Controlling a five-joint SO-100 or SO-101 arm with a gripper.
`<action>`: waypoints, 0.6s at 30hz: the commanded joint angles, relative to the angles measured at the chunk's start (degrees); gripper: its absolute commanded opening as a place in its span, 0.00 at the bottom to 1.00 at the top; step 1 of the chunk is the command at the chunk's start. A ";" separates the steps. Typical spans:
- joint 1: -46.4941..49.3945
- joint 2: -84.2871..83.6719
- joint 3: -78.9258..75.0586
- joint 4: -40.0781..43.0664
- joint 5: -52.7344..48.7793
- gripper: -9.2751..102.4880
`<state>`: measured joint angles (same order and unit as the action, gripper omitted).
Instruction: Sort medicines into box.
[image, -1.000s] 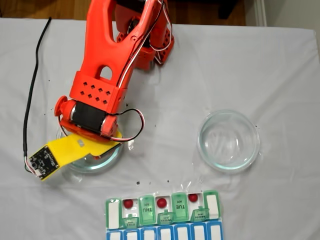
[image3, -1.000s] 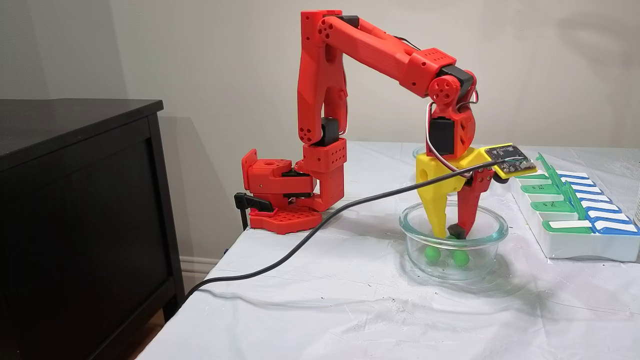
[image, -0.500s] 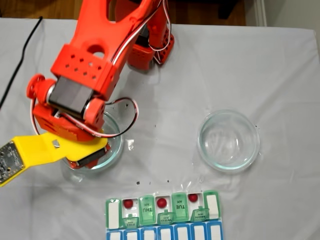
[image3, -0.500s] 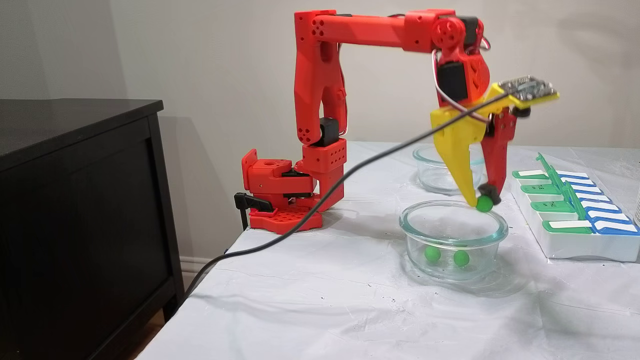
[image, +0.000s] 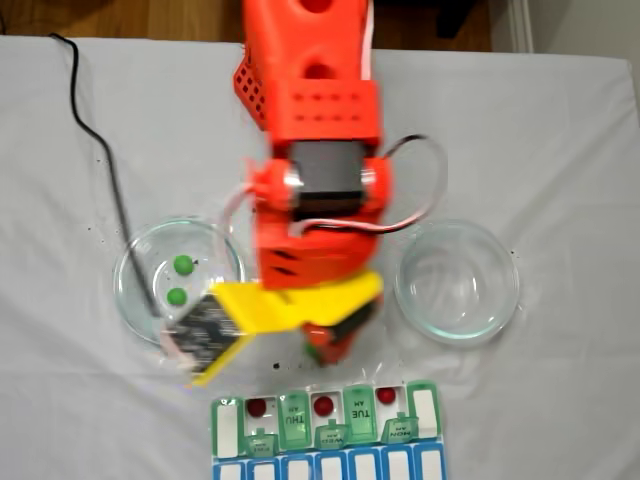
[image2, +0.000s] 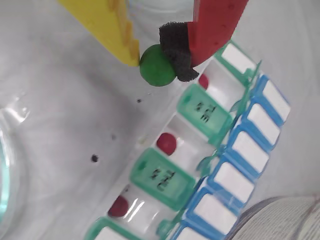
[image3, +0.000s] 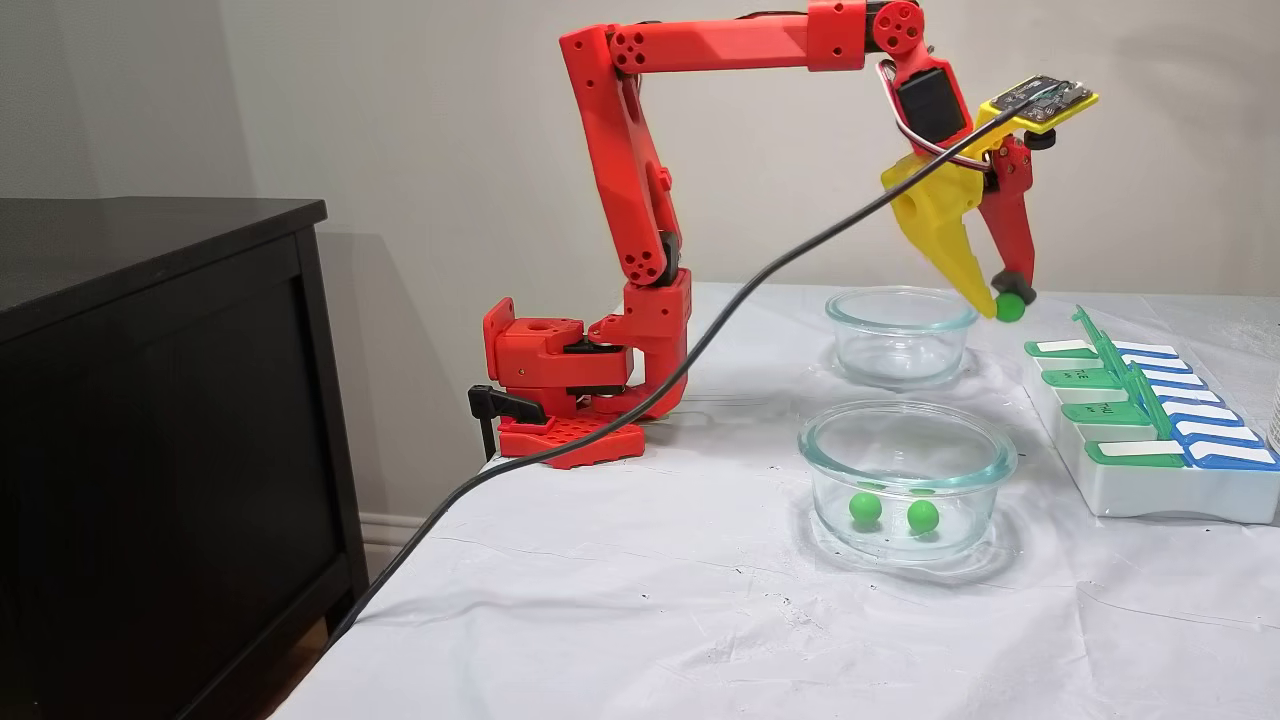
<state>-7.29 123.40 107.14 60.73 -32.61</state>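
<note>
My gripper (image3: 1003, 300), with one yellow and one red finger, is shut on a green medicine ball (image3: 1010, 307) and hangs in the air between the far glass dish and the box (image3: 1150, 480). In the wrist view the ball (image2: 156, 67) sits pinched in the gripper (image2: 159, 59), just beside the box's open green compartments (image2: 202, 110). Three dark red balls (image: 257, 407) (image: 322, 405) (image: 386, 396) lie in separate open compartments of the box (image: 358, 405). Two green balls (image: 182, 265) (image: 176, 296) rest in the left glass dish (image: 125, 290).
An empty glass dish (image: 505, 290) stands to the right of the arm. A black cable (image3: 600, 420) trails from the wrist across the table's left side and off its edge. A black cabinet (image3: 150, 400) stands beside the table. A blue row (image2: 250, 150) borders the box.
The gripper closed on a green ball in the left dish, lifted it out, and swung with it over toward the box. Two green balls stay in the dish.
</note>
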 joint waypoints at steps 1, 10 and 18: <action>-4.13 -3.34 -5.27 -4.13 3.43 0.08; -8.44 -13.27 -10.90 -4.75 5.36 0.08; -8.53 -17.40 -16.17 -7.29 9.32 0.08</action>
<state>-14.68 105.12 98.17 55.46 -24.17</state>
